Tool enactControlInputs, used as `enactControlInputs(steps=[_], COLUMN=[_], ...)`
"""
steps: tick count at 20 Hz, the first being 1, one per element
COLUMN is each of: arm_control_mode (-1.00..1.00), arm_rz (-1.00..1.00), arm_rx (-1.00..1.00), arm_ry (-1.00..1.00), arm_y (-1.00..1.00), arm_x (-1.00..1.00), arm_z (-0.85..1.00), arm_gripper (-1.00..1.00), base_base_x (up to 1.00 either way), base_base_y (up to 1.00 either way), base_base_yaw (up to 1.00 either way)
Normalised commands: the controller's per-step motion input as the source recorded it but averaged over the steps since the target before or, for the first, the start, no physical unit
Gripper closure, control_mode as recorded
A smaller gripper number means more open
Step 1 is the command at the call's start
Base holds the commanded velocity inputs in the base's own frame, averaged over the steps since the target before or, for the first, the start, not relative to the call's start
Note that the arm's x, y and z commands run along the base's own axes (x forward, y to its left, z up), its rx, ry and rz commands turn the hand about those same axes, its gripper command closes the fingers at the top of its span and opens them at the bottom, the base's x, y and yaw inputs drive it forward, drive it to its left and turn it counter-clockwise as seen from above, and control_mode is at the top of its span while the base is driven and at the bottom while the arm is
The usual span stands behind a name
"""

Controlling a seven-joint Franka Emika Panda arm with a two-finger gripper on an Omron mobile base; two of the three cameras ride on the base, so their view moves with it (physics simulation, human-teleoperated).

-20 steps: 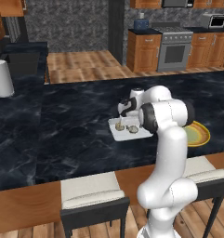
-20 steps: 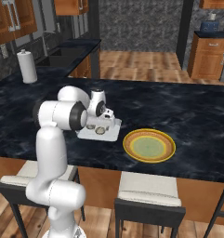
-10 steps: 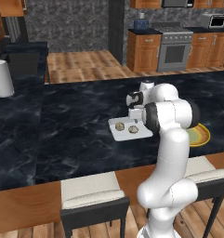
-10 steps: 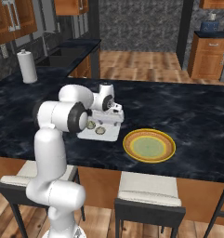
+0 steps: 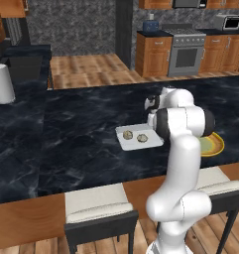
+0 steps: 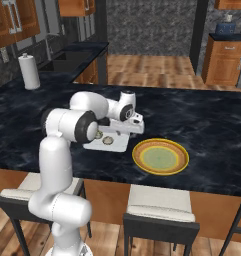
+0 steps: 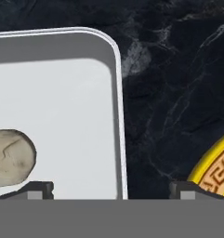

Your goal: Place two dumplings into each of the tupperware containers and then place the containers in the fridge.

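Plainly, no brand, label or readable writing shows anywhere. In the left base view a white tupperware container (image 5: 131,141) lies on the dark marble bench (image 5: 76,134), with two dumplings (image 5: 127,134) side by side inside it. Just to its right, partly behind the arm, sits a yellow-rimmed green plate (image 5: 213,145). A paper towel roll (image 5: 2,84) stands far off at the left, and a steel oven (image 5: 186,54) stands at the back.

In the right base view the same container (image 6: 112,145) lies under the arm's wrist, a dumpling (image 6: 107,140) visible in it; the plate (image 6: 160,156) sits just beside it, apart.

In the hand view the claw (image 7: 111,190) hangs above the container's rim (image 7: 120,116), its tips spread wide apart and gripping nothing: one tip over the tray floor near a dumpling (image 7: 11,157), the other over the bench near the plate's patterned edge (image 7: 214,174).
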Motion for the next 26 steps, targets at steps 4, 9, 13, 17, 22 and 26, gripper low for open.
enactControlInputs(steps=[4,9,13,17,22,26], arm_control_mode=[-1.00,-1.00,-1.00,-1.00,-1.00,-1.00], arm_rz=[0.00,0.00,0.00,0.00,0.00,0.00], arm_rx=[0.00,0.00,0.00,0.00,0.00,0.00], arm_ry=[0.00,0.00,0.00,0.00,0.00,0.00], arm_y=[-0.04,0.00,0.00,-0.01,0.00,0.00], arm_x=[0.05,0.00,0.00,0.00,0.00,0.00], arm_z=[-0.14,-0.21,-0.37,-0.33,-0.13,-0.03], arm_gripper=[-1.00,-1.00,-1.00,-1.00,-1.00,-1.00], base_base_x=[0.00,0.00,0.00,0.00,0.00,0.00], base_base_y=[0.00,0.00,0.00,0.00,0.00,0.00], base_base_yaw=[0.00,0.00,0.00,0.00,0.00,0.00])
